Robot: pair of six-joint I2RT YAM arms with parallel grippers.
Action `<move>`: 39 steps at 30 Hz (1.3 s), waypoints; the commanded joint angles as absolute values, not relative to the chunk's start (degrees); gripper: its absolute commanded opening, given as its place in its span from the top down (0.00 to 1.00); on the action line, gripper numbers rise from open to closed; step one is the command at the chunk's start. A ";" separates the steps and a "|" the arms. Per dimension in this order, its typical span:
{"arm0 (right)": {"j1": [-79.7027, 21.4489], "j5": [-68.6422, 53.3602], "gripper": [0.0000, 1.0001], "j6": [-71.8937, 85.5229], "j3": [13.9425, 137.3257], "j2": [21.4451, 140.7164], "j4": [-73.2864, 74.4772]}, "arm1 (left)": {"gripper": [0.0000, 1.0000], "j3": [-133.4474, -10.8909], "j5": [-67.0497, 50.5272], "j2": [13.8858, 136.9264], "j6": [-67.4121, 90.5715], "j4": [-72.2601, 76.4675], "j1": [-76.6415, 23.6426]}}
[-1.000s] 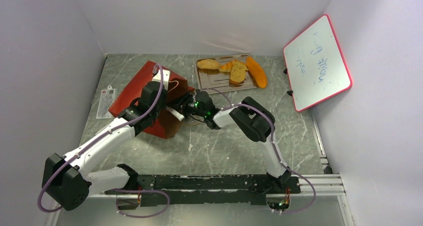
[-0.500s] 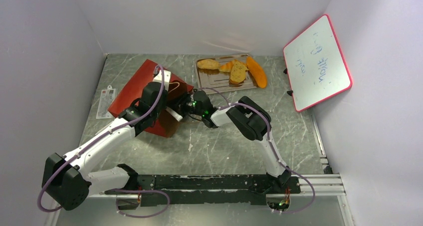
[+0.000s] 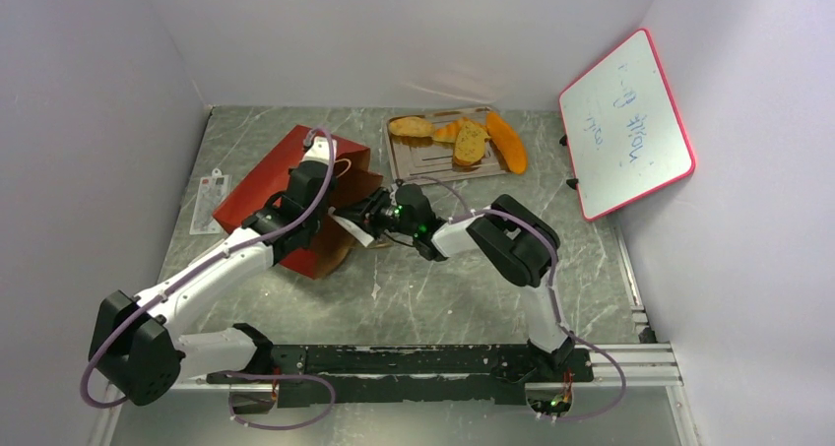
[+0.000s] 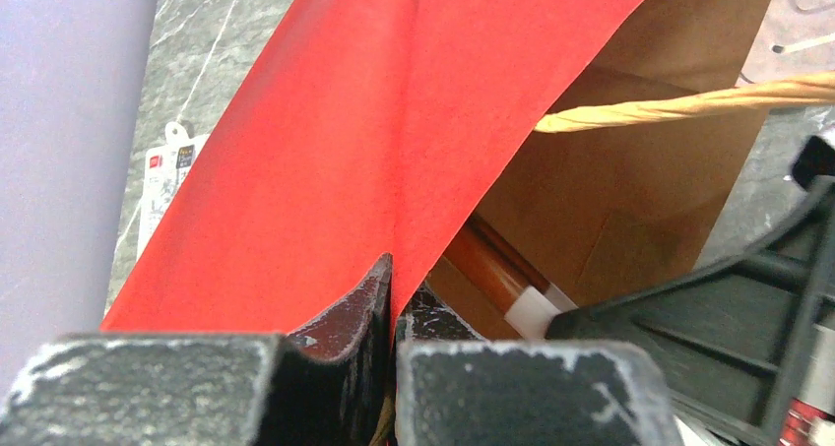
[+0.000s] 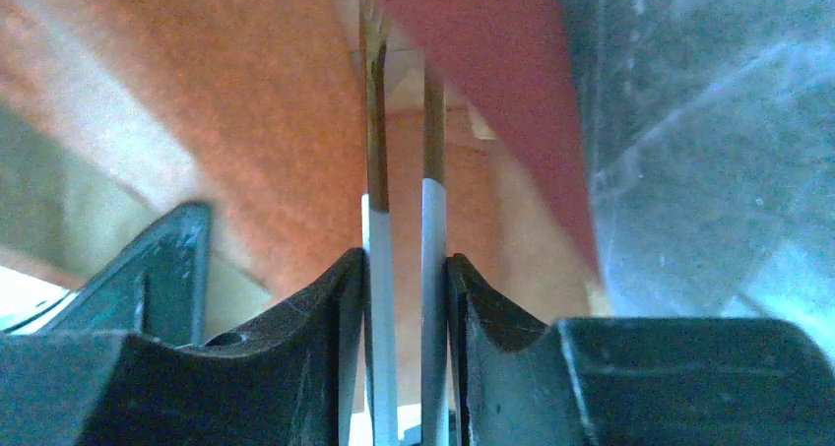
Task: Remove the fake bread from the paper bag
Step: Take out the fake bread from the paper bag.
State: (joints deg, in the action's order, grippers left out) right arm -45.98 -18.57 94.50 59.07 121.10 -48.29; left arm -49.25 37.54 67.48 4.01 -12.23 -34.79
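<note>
Two white-and-brown sticks (image 5: 379, 259) are pinched by the right claw (image 5: 404, 269); the paper bag (image 4: 325, 121) ahead is clamped by the left claw (image 4: 392, 279).

Whiteboard (image 3: 627, 123): a few lines of blue handwriting, too loose to read.
Card (image 3: 208, 202), table's left edge: small red square mark and fine black print, too small to read in either view.

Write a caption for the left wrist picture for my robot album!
Left end effector pinches the edge of the red paper bag while tongs poke inside.
</note>
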 commanded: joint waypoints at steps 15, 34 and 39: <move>-44.56 -17.18 0.97 90.03 52.01 108.06 -45.05 | 0.93 -51.25 41.02 68.61 6.26 -10.88 -34.84; -46.31 -18.63 0.59 92.31 59.06 115.01 -42.54 | 0.93 -50.99 38.23 66.72 4.93 -10.12 -34.86; -46.31 -18.46 0.57 93.22 58.91 116.15 -43.25 | 0.93 -50.74 37.64 66.06 4.82 -9.85 -34.98</move>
